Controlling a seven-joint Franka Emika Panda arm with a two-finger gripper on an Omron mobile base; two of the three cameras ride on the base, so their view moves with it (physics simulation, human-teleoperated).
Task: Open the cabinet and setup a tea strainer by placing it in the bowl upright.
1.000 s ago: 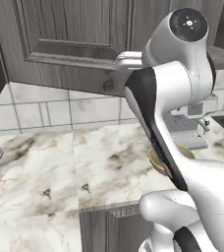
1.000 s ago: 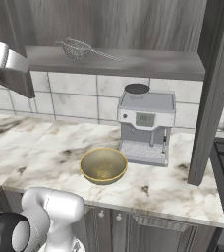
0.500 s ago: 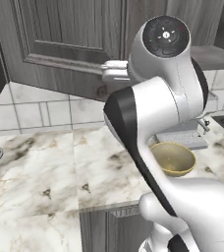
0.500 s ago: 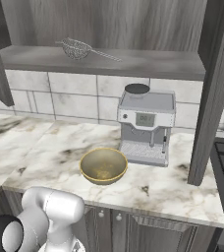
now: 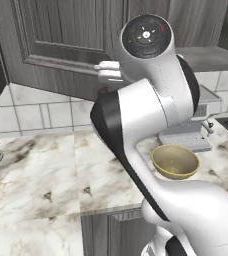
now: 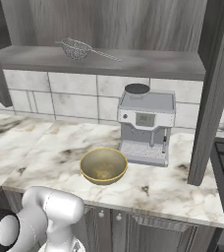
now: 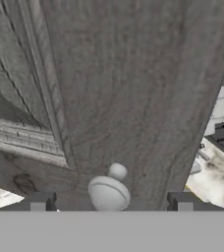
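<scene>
**Jaws spread at the cabinet knob, strainer on the shelf**

Left base view — the arm [image 5: 151, 125] fills the middle; the cabinet [image 5: 61, 45] door stands swung out behind it, panel facing the camera. The bowl [image 5: 175, 161] sits on the marble counter [image 5: 41, 180], just in front of the coffee machine [image 5: 201, 125], most of which the arm hides.

Right base view — cabinet open, the tea strainer [image 6: 78, 48] lies on the shelf [image 6: 148, 64] inside, handle pointing right. Below it the bowl sits on the counter, just beside the coffee machine's front left corner.

Hand view — gripper [image 7: 110, 201] close to the door face, jaws open, one fingertip [image 7: 42, 201] either side of the round silver knob [image 7: 109, 192], clear gap on both sides — not gripping it
</scene>
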